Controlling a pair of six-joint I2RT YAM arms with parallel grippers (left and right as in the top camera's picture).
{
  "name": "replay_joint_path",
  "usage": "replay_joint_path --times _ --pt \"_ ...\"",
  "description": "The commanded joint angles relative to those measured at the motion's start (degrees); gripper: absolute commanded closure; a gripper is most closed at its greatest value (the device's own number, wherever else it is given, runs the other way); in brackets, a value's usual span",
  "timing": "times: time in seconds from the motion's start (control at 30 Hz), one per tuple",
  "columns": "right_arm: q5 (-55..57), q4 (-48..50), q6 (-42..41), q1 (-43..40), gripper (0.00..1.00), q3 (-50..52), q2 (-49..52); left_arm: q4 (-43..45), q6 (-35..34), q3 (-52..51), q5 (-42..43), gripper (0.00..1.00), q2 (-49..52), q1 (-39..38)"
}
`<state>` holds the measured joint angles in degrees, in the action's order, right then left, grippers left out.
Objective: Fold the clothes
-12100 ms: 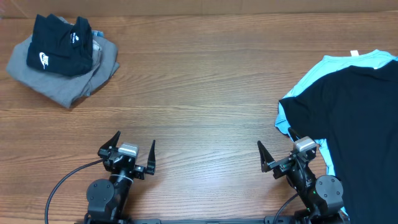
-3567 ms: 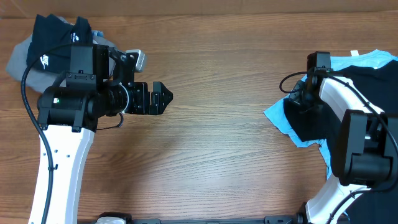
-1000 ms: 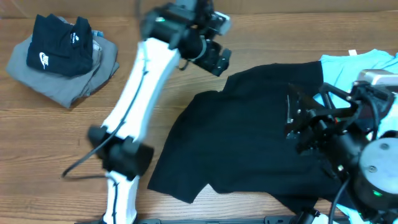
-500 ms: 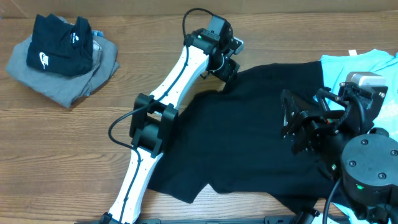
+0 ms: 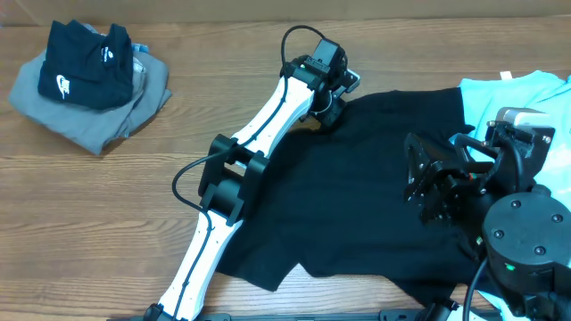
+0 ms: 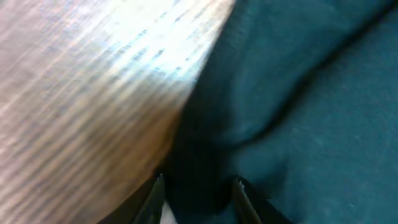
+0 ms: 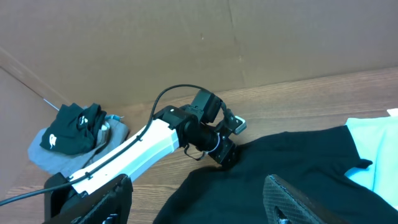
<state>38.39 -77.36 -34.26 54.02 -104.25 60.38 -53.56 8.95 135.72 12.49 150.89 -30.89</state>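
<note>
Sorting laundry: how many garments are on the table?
4: black T-shirt centre, light blue garment far right, small black logo garment atop a grey folded garment far left. More may be hidden.

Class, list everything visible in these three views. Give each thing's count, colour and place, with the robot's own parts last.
black T-shirt: 1, black, spread over the table's centre and right
light blue garment: 1, light blue, far right, at the T-shirt's edge
small logo garment: 1, black with white logo, far left, on the grey garment
grey garment: 1, grey, far left
table: 1, brown wood
cardboard wall: 1, brown, behind the table
left gripper: 1, black on a white arm, at the T-shirt's far edge, cloth between its jaws
right gripper: 1, black, above the T-shirt's right part, jaws open
</note>
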Motion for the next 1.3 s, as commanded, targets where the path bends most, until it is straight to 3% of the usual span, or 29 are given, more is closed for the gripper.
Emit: replay_joint_path --times 0.0,0.07,0.1,0.2,0.33,0.5,0.93,1.27 --pt "0.94 0.07 -0.55 -0.15 0.29 -0.35 -0.52 0.57 -0.37 -0.04 -2.36 0.64 1.33 0.11" --pt "0.94 0.07 -0.57 -0.15 0.29 -0.35 -0.52 0.94 -0.35 -0.31 -3.58 0.72 1.64 0.11" --pt "0.94 0.07 -0.55 -0.15 0.29 -0.35 -0.55 1.09 -0.35 -0.57 -4.15 0.82 1.64 0.11" --pt "0.94 0.07 -0.55 -0.15 0.29 -0.35 -0.55 1.36 -0.42 -0.90 -3.89 0.96 1.64 0.11" --pt "0.96 0.09 -0.55 -0.15 0.29 -0.35 -0.55 1.09 -1.42 -0.87 -6.60 0.96 1.57 0.24" --pt "0.52 0.04 -0.52 -0.15 0.29 -0.35 -0.55 -3.37 -8.74 0.35 -17.59 0.96 0.44 4.15" --pt "0.52 0.00 -0.87 -0.15 0.29 -0.35 -0.55 -10.01 -12.55 4.44 -15.26 0.96 -10.08 25.55" --pt "3.82 -2.73 -7.32 -0.15 0.28 -0.35 -0.52 -13.55 -11.82 4.44 -13.64 0.84 -19.10 29.97"
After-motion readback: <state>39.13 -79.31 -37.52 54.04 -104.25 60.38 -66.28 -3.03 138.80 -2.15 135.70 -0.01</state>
